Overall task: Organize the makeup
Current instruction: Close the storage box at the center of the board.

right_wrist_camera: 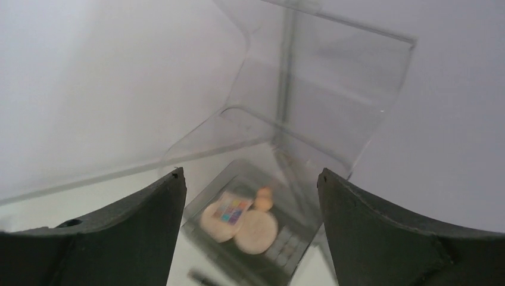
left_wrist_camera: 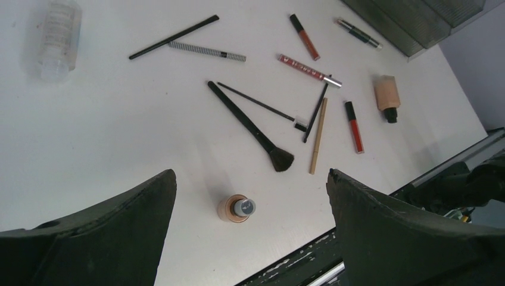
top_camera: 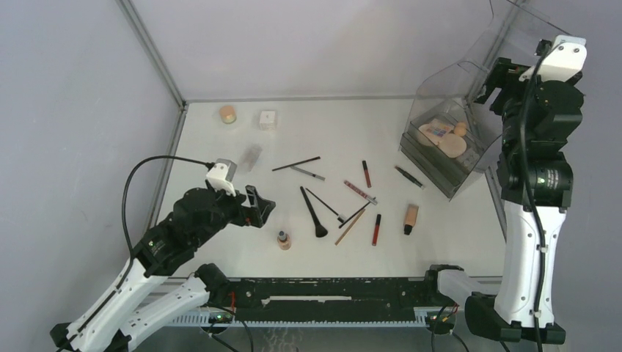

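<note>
We can read no text anywhere in these views. The clear bottle (left_wrist_camera: pixel 55 37) carries faint rows of print, too blurred for us to make out. The red tube (left_wrist_camera: pixel 304 65) with the silver cap bears pale marks along its side, which we cannot resolve into letters.

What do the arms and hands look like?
Left arm and right arm: white shells on the links, black joint housings, a white camera block at each wrist, black cable looping alongside. Left hand and right hand: two matte black, curved, tapering fingers.
</note>
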Available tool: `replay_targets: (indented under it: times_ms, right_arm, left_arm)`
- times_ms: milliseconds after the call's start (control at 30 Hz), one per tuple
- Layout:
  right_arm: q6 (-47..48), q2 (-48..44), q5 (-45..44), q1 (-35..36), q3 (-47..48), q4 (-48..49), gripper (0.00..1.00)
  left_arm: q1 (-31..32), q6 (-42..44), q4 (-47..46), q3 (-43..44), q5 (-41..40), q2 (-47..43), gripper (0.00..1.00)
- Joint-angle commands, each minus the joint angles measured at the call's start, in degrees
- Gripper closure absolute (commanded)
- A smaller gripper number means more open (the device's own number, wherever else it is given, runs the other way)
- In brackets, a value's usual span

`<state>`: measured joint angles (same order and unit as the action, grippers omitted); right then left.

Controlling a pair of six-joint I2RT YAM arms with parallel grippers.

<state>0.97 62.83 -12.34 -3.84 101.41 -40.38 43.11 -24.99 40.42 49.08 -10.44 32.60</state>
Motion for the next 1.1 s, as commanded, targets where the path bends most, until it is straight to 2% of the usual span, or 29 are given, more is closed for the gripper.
replay_targets:
  times_ms: [0,67,167,267,367,633,733,933,1067]
  right_arm:
    - [18.24,-0.34,-12.72,-0.2,-9.83,25.21,0.13]
    - [25.1,1.11,-18.51,-0.18,-11.61,33.65,0.13]
    - [35.01,5.02,-25.47,-0.23,-10.42,39.63,0.1]
    - [43.89,8.17,-26.99,-1.06,-10.36,48.16,0.06]
    - [46.31,12.08,-25.87,-3.08,-5.84,48.89,0.05]
    - [38.73,20.75,-21.27,-8.29,6.09,41.71,0.04]
    - [32.81,23.74,-17.51,-9.09,11.04,34.66,0.03]
    - [11.8,25.52,2.54,-13.38,15.64,20.92,0.01]
    - [4.46,28.5,10.78,-16.13,22.08,13.26,0.01]
  left_arm:
    - [-0.31,2.15,-1.9,4.56,1.22,1.79,0.0]
    - [-0.31,3.31,-1.92,5.31,1.53,3.62,0.0]
    - [-0.31,4.06,-1.93,6.62,2.36,7.67,0.0]
    - [-0.31,3.98,-2.38,8.03,4.14,10.71,0.0]
    - [-0.31,3.96,-3.15,9.24,6.97,12.72,0.0]
    - [-0.31,4.82,-2.7,11.47,7.97,16.86,0.0]
    - [-0.31,4.08,-3.46,11.28,8.75,18.46,0.0]
    - [-0.31,2.52,-5.56,10.47,10.35,19.33,0.0]
    - [-0.31,2.1,-5.53,9.88,10.27,18.87,0.0]
